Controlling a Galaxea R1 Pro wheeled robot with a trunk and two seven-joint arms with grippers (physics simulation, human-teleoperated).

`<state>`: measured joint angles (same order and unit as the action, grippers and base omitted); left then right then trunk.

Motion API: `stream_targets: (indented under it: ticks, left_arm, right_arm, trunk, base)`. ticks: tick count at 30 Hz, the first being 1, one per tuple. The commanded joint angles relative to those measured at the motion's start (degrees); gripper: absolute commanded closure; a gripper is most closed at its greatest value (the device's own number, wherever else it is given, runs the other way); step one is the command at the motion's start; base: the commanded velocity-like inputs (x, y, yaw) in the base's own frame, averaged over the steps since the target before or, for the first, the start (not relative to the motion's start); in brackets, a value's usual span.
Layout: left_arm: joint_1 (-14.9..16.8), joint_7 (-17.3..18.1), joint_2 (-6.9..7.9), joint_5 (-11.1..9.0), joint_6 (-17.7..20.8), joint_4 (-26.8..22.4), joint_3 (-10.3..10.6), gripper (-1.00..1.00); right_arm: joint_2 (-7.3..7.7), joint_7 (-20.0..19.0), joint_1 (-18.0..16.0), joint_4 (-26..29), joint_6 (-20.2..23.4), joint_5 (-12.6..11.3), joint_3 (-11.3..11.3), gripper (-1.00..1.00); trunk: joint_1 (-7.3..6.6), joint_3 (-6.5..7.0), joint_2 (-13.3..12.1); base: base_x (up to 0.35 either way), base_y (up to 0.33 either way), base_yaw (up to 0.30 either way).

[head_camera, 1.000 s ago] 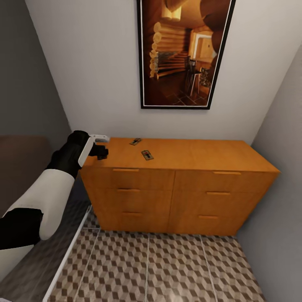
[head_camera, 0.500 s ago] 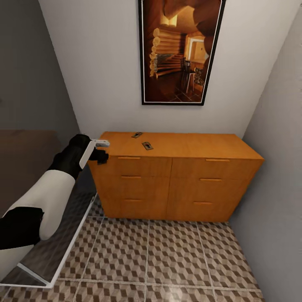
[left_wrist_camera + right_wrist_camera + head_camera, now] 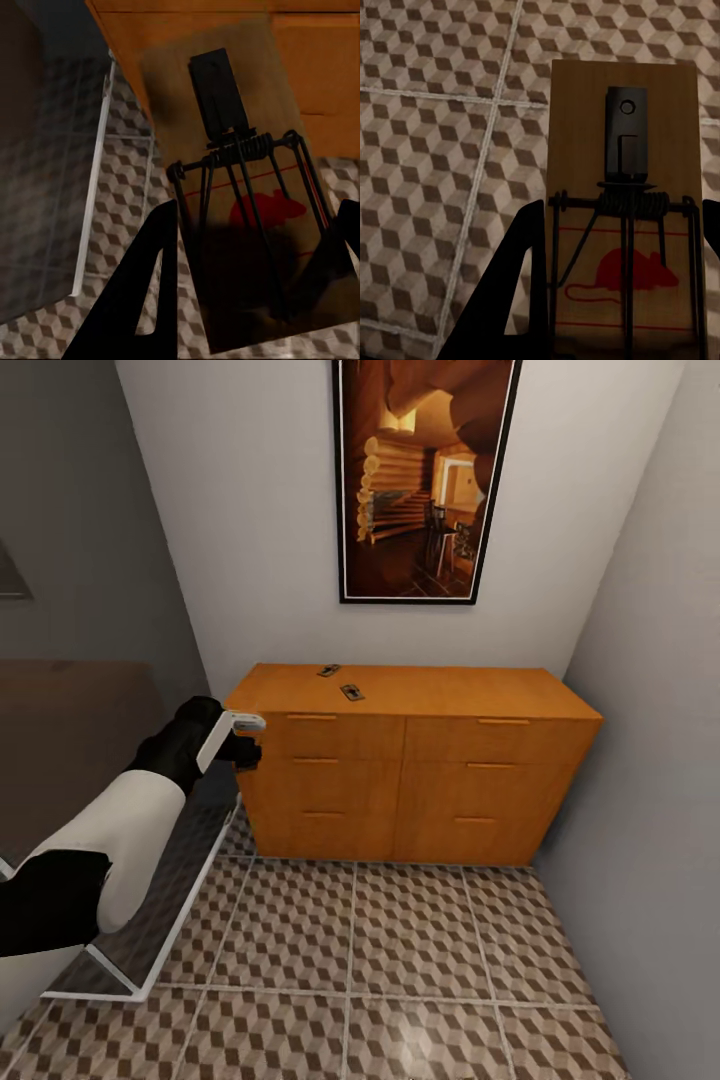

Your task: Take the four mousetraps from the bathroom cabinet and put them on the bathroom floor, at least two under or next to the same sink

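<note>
Cube-patterned bathroom floor (image 3: 400, 960) runs up to an orange cabinet (image 3: 420, 780) below a framed picture (image 3: 420, 480). Two mousetraps (image 3: 351, 692) lie on its top. The left gripper (image 3: 247, 247) reaches forward beside the cabinet, pinching a mousetrap (image 3: 240, 225); the right gripper (image 3: 622, 277) clamps another trap (image 3: 622, 187) printed with a red mouse.

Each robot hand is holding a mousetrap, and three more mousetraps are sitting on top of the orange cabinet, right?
Not quite: the head view shows two mousetraps on top of the orange cabinet, not three. The wrist views show a mousetrap in the left hand and one in the right.
</note>
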<state>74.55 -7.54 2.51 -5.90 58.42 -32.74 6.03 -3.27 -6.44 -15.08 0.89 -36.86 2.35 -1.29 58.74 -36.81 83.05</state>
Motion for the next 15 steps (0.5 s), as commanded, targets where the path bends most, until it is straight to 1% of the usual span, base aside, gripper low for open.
stream_targets:
  ticks: [1,5,7,10,11,13,15]
  left_arm:
    - [-0.24,-0.54,-0.14,-0.43,0.15,0.74,0.46,1.0]
    - [-2.04,-0.47,-0.53,-0.37,-0.03,2.39,0.47,1.0]
    - [-3.69,-0.37,-0.66,-0.35,-0.13,2.66,0.49,1.0]
    - [-7.98,-0.24,-0.82,-0.34,-1.21,2.84,0.54,1.0]
    - [-8.83,-0.23,-0.9,-0.34,-1.78,2.86,0.54,1.0]
    - [-12.68,-0.21,-1.24,-0.34,-5.49,2.99,0.55,1.0]
    - [-17.13,-0.2,-1.38,-0.34,-10.65,3.07,0.56,1.0]
  right_arm:
    - [0.01,-0.05,-0.04,-0.05,-0.17,0.11,-0.09,1.0]
    - [0.01,-0.06,-0.04,-0.06,-0.15,0.11,-0.06,1.0]
    - [0.01,-0.06,-0.04,-0.05,-0.16,0.11,-0.05,1.0]
    - [0.02,0.0,-0.04,-0.06,-0.16,0.11,-0.04,1.0]
    - [0.02,0.01,-0.04,-0.05,-0.15,0.11,-0.04,1.0]
    - [0.02,0.02,-0.04,-0.05,-0.15,0.11,-0.04,1.0]
    - [0.02,0.04,-0.04,-0.03,-0.15,0.11,-0.03,1.0]
  trunk:
    - [-0.01,-0.05,0.03]
    - [-0.01,-0.05,0.03]
    - [-0.01,-0.05,0.03]
    - [-0.01,-0.05,0.03]
    - [-0.01,-0.05,0.03]
    - [-0.01,-0.05,0.03]
    - [-0.01,-0.05,0.03]
  base:
    - [-0.056,0.0,0.0]
    - [-0.027,0.0,0.0]
    - [-0.009,0.0,0.0]
    - [-0.003,0.0,0.0]
    - [-0.001,0.0,0.0]
    - [-0.001,0.0,0.0]
    - [0.0,0.0,0.0]
